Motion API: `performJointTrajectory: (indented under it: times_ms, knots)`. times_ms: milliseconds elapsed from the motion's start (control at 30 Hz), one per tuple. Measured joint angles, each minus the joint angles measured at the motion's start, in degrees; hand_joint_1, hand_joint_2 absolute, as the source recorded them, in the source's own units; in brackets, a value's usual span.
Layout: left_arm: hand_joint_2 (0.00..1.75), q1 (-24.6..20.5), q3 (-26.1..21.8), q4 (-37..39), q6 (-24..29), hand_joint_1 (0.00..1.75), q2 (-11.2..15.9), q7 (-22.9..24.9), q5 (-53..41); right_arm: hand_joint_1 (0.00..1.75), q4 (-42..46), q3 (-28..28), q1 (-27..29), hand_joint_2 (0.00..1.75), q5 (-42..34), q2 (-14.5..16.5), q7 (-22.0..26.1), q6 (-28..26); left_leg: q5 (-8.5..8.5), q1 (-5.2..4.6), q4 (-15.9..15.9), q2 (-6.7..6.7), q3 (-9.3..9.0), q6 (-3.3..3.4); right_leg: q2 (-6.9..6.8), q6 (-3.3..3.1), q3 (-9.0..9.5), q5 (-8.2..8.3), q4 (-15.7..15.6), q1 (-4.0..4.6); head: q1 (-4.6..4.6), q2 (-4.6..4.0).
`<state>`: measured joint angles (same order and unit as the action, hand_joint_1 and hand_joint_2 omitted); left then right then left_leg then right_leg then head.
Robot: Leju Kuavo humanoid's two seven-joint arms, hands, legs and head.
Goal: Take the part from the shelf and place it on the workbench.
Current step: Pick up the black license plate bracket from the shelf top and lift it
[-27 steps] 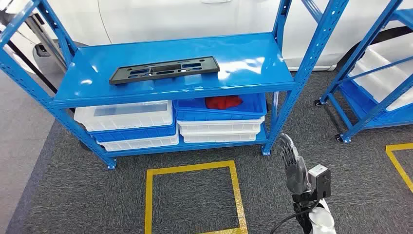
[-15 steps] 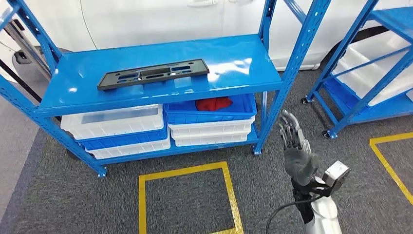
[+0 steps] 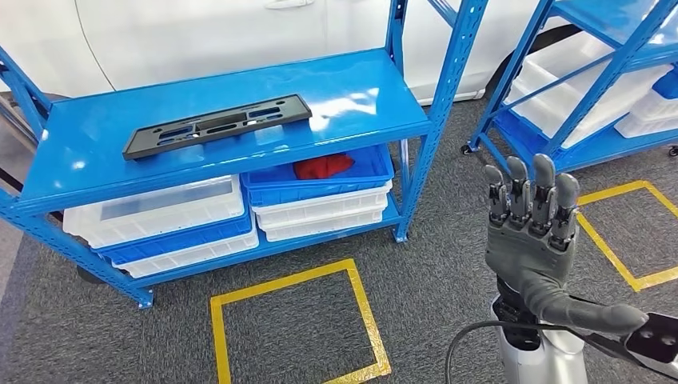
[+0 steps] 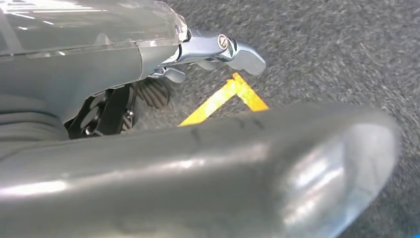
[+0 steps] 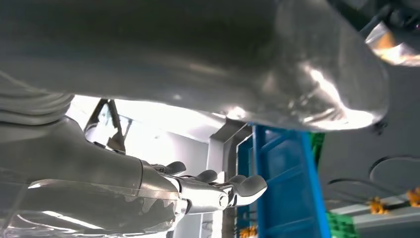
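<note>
The part (image 3: 216, 126) is a long flat black plate with cut-outs, lying on the top board of the blue shelf (image 3: 360, 88), left of middle. My right hand (image 3: 529, 232) is raised at the lower right, fingers straight up and apart, holding nothing, well to the right of the shelf and apart from the part. In the right wrist view its fingers (image 5: 233, 188) stretch out empty. The left wrist view has my left hand (image 4: 148, 148) hanging over the grey carpet, thumb large in front, fingers (image 4: 233, 49) extended with nothing in them.
White and blue bins fill the shelf's lower level; one blue bin holds a red thing (image 3: 322, 166). A yellow taped square (image 3: 288, 320) marks the carpet before the shelf. A second blue rack (image 3: 592, 80) stands at the right, a white car (image 3: 200, 32) behind.
The camera has swung, so the whole scene has slid left. My right hand has risen, closer to the camera, fingers pointing up.
</note>
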<state>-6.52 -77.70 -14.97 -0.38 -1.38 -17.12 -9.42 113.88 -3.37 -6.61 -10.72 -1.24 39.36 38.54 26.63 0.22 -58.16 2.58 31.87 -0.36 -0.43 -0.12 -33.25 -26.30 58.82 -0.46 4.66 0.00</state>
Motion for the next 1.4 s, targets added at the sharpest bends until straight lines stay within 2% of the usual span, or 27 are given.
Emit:
performJointTrajectory:
  times_ms: [67, 100, 167, 200, 233, 267, 333, 400, 500, 567, 600, 667, 700, 733, 767, 800, 833, 900, 933, 1033, 1100, 1200, 1233, 1267, 1300, 1367, 1400]
  knots:
    - [0.00, -0.03, -0.45, 0.10, -0.11, 0.00, -0.10, -0.13, 0.00, 0.00, 0.40, 0.41, 0.10, 0.00, -0.28, -0.49, 0.00, 0.14, 1.30, 0.17, -1.58, -0.65, 0.57, -0.59, 0.15, -0.59, 0.22, 0.25, -0.48, -0.27, 0.00, 0.00]
    - [0.00, -0.01, -0.69, 0.15, -0.15, 0.00, -0.13, -0.23, 0.00, 0.00, 0.45, 0.66, 0.22, 0.00, -0.32, -0.81, 0.00, 0.33, 2.84, 0.29, -4.06, -1.12, 1.65, -0.86, 0.18, -0.85, 0.31, 0.32, -0.67, -0.40, 0.00, 0.00]
    - [0.00, 0.09, -1.09, 0.25, -0.27, 0.00, -0.16, -0.48, 0.00, 0.00, 0.29, 1.02, 0.61, 0.00, -0.05, -1.44, 0.00, 0.81, 6.51, 0.46, -11.75, -1.82, 5.16, -1.27, 0.29, -1.13, 0.28, 0.26, -0.70, -0.39, 0.00, 0.00]
    - [0.00, 0.16, -1.17, 0.30, -0.37, 0.00, -0.16, -0.60, 0.00, 0.00, 0.05, 1.08, 0.89, 0.00, 0.24, -1.75, -0.01, 0.93, 7.51, 0.54, -15.01, -1.93, 6.76, -1.42, 0.40, -1.17, 0.28, 0.22, -0.69, -0.39, 0.00, 0.00]
    - [0.00, 0.22, -1.18, 0.34, -0.49, 0.00, -0.16, -0.71, 0.00, 0.00, -0.30, 1.15, 1.15, 0.00, 0.54, -2.11, -0.03, 0.80, 7.43, 0.62, -16.48, -1.97, 7.56, -1.52, 0.54, -1.15, 0.32, 0.18, -0.67, -0.41, 0.00, 0.00]
    - [0.00, 0.27, -1.19, 0.38, -0.61, 0.00, -0.17, -0.80, 0.00, 0.00, -0.76, 1.28, 1.38, 0.00, 0.85, -2.51, -0.08, 0.49, 6.23, 0.73, -15.62, -1.97, 7.28, -1.56, 0.69, -1.08, 0.40, 0.13, -0.64, -0.44, 0.00, 0.00]
    - [0.00, 0.27, -1.20, 0.42, -0.81, 0.00, -0.17, -0.91, 0.00, 0.00, -2.22, 1.95, 1.63, 0.00, 1.42, -3.41, -0.21, -0.52, 2.05, 0.98, -8.28, -2.01, 4.06, -1.51, 1.01, -0.71, 0.68, -0.11, -0.53, -0.52, 0.00, 0.00]
    - [0.00, 0.22, -1.20, 0.44, -0.89, 0.00, -0.18, -0.93, -0.01, 0.00, -4.03, 2.88, 1.66, 0.00, 1.77, -4.39, -0.26, -1.40, -0.14, 0.87, -1.67, -2.15, 1.07, -1.11, 1.31, -0.03, 0.73, -0.36, -0.29, -0.44, 0.00, 0.00]
    - [0.00, 0.18, -1.18, 0.49, -0.94, 0.00, -0.20, -0.95, -0.02, 0.00, -5.82, 3.89, 1.69, 0.00, 1.94, -5.39, -0.22, -2.00, -0.05, 0.55, -0.20, -2.25, 0.43, 0.05, 1.47, 1.09, 0.64, -0.37, -0.42, -0.37, 0.00, 0.00]
    - [0.00, 0.14, -1.20, 0.50, -0.95, 0.00, -0.22, -0.96, 0.00, 0.00, -6.49, 4.22, 1.67, 0.00, 1.97, -5.89, -0.21, -2.16, -0.22, 0.64, 0.30, -2.20, 0.05, 0.94, 1.18, 1.67, 0.26, -1.24, 0.85, -0.54, 0.00, 0.00]
    - [0.00, 0.12, -1.20, 0.50, -0.95, 0.00, -0.23, -0.96, 0.00, 0.00, -6.74, 4.30, 1.66, 0.00, 1.98, -6.17, -0.20, -2.22, -0.28, 0.72, 0.54, -2.16, -0.16, 1.33, 1.02, 1.84, -0.77, -2.44, 3.09, -0.59, 0.00, 0.00]
    - [0.00, 0.12, -1.20, 0.50, -0.95, 0.00, -0.23, -0.96, 0.00, 0.00, -7.22, 4.43, 1.70, 0.00, 2.02, -6.56, -0.20, -2.25, -0.11, 0.56, 0.60, -2.10, -0.31, 1.82, 0.80, 1.99, -4.83, -5.65, 10.64, -0.62, 0.00, 0.00]
    - [0.00, 0.13, -1.20, 0.50, -0.95, 0.00, -0.23, -0.96, 0.00, 0.00, -7.47, 4.51, 1.78, 0.00, 2.05, -6.67, -0.21, -2.26, 0.02, 0.44, 0.59, -2.08, -0.40, 1.94, 0.79, 2.03, -6.96, -6.60, 14.15, -0.63, 0.00, 0.00]
    - [0.00, 0.15, -1.20, 0.50, -0.95, 0.00, -0.23, -0.96, 0.00, 0.00, -7.73, 4.63, 1.85, 0.00, 2.08, -6.77, -0.21, -2.26, 0.18, 0.31, 0.57, -2.07, -0.55, 2.02, 0.77, 2.01, -8.37, -6.54, 16.04, -0.64, 0.00, 0.00]
    - [0.00, 0.16, -1.20, 0.50, -0.95, 0.00, -0.24, -0.96, 0.00, 0.00, -7.94, 4.76, 1.89, 0.00, 2.10, -6.87, -0.20, -2.26, 0.38, 0.20, 0.56, -2.07, -0.79, 2.04, 0.76, 1.91, -8.65, -5.33, 15.69, -0.63, 0.00, 0.00]
    - [0.00, 0.16, -1.20, 0.51, -0.95, 0.00, -0.25, -0.96, 0.00, 0.00, -8.13, 4.88, 1.90, 0.00, 2.10, -6.98, -0.20, -2.26, 0.62, 0.10, 0.56, -2.08, -1.15, 2.02, 0.74, 1.69, -7.75, -3.19, 13.09, -0.57, 0.00, 0.00]
    - [0.00, 0.17, -1.20, 0.52, -0.95, 0.00, -0.28, -0.96, 0.00, 0.00, -8.26, 4.99, 1.89, 0.00, 2.11, -7.06, -0.21, -2.26, 0.93, 0.03, 0.56, -2.10, -1.57, 1.93, 0.67, 1.33, -6.03, -0.73, 8.96, -0.46, 0.00, 0.00]
    - [0.00, 0.16, -1.20, 0.60, -0.95, 0.00, -0.38, -0.96, 0.00, 0.00, -8.50, 5.19, 1.73, 0.00, 2.26, -7.14, -0.57, -2.32, 1.60, -0.25, 0.51, -2.09, -2.07, 1.50, 0.44, 0.65, -2.86, 1.91, 2.15, -0.04, 0.00, 0.00]
    - [0.00, 0.16, -1.20, 0.63, -0.95, 0.00, -0.43, -0.95, 0.00, 0.00, -8.73, 5.47, 1.51, 0.00, 2.62, -7.15, -1.07, -2.46, 1.87, -0.31, 0.52, -2.04, -2.16, 1.20, 0.42, 0.38, -2.10, 2.12, 0.53, 0.14, 0.00, 0.00]
    - [0.00, -0.11, -1.17, 0.66, -0.96, 0.00, -0.47, -0.95, 0.01, 0.00, -11.00, 8.09, 0.06, 0.00, 5.26, -7.15, -2.87, -4.34, 2.40, -0.24, 0.61, -1.79, -2.54, 0.27, 0.83, -0.26, -1.66, 1.69, -0.21, 0.10, 0.00, 0.00]
    - [0.00, -0.39, -1.09, 0.72, -1.07, 0.00, -0.58, -1.02, 0.00, 0.00, -13.02, 11.06, -1.08, 0.00, 6.95, -7.08, -3.17, -6.71, 3.91, -0.17, -2.06, -1.94, -1.57, -0.31, 0.86, -0.84, -1.04, 1.58, -0.80, -0.19, 0.00, 0.00]
    - [0.00, -0.32, -0.98, 0.86, -1.22, 0.00, -0.79, -1.14, -0.02, 0.00, -15.30, 15.45, -1.82, 0.00, 8.29, -6.78, -3.28, -9.97, 8.05, 0.10, -12.98, -2.12, 4.59, -0.91, 0.78, -1.31, -0.34, 0.88, -0.98, -0.21, 0.00, 0.00]
    - [0.00, -0.19, -0.97, 0.88, -1.20, 0.00, -0.86, -1.19, -0.02, 0.00, -15.80, 16.47, -1.79, 0.00, 8.55, -6.68, -3.40, -10.67, 8.27, 0.19, -15.43, -2.12, 6.31, -1.06, 0.82, -1.31, -0.05, 0.56, -0.97, -0.20, 0.00, 0.00]
    - [0.00, -0.01, -0.97, 0.89, -1.18, 0.00, -0.93, -1.26, 0.02, 0.00, -16.20, 17.34, -1.74, 0.00, 8.74, -6.59, -3.61, -11.21, 7.24, 0.30, -15.80, -2.11, 7.08, -1.17, 0.89, -1.25, 0.35, 0.21, -0.96, -0.21, 0.00, 0.00]
    - [0.00, 0.14, -0.96, 0.90, -1.19, 0.00, -0.99, -1.33, 0.02, 0.00, -16.48, 18.07, -1.71, 0.00, 8.87, -6.52, -3.92, -11.62, 5.07, 0.43, -13.82, -2.10, 6.72, -1.22, 0.99, -1.14, 0.89, -0.16, -0.95, -0.23, 0.00, 0.00]
    - [0.00, 0.32, -0.96, 0.91, -1.30, 0.00, -1.08, -1.48, 0.02, 0.00, -16.95, 19.50, -1.71, 0.00, 8.97, -6.49, -4.74, -12.25, 0.17, 0.55, -6.30, -2.11, 4.05, -1.04, 1.13, -0.72, 2.03, -1.02, -0.93, -0.20, 0.00, 0.00]
    - [0.00, 0.32, -0.96, 0.92, -1.40, 0.00, -1.13, -1.56, 0.00, 0.00, -17.17, 20.21, -1.70, 0.00, 9.02, -6.49, -5.09, -12.44, -1.08, 0.49, -3.10, -2.14, 2.77, -0.75, 1.20, -0.41, 2.35, -1.40, -0.87, -0.13, 0.00, 0.00]
